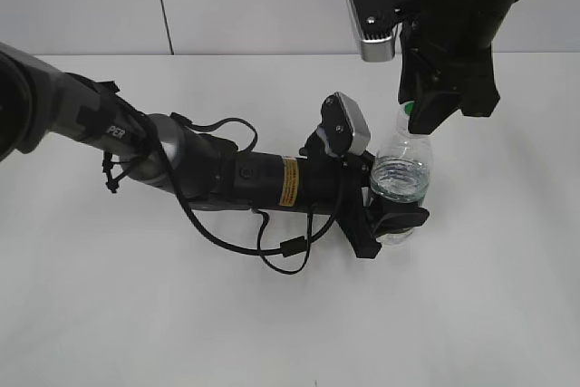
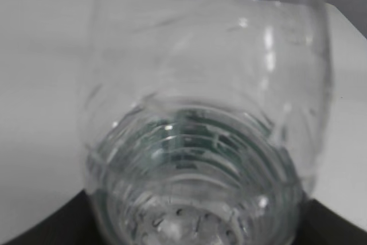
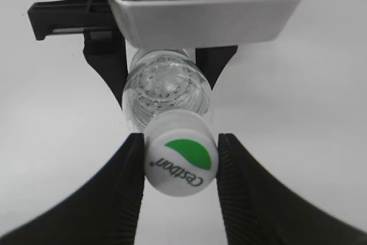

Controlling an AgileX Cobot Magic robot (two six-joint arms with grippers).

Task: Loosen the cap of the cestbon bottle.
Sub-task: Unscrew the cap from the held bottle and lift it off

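Observation:
The cestbon bottle [image 1: 403, 165] is clear and ribbed, with water in it, and stands upright on the white table. My left gripper [image 1: 394, 215] is shut on its lower body from the left. The bottle fills the left wrist view [image 2: 200, 113], with the dark jaws at the bottom corners. My right gripper [image 1: 421, 111] comes down from above and is shut on the cap [image 1: 408, 108]. In the right wrist view the white cap [image 3: 180, 162], with its green leaf and "Cestbon" lettering, sits between the two black fingers [image 3: 181, 140]. The bottle body [image 3: 167, 87] shows below it.
The left arm [image 1: 227, 174] lies low across the table from the left, with loose black cables [image 1: 272, 242] beside it. The right arm [image 1: 453, 15] hangs over the bottle from the upper right. A white wall stands behind the white table [image 1: 136, 314].

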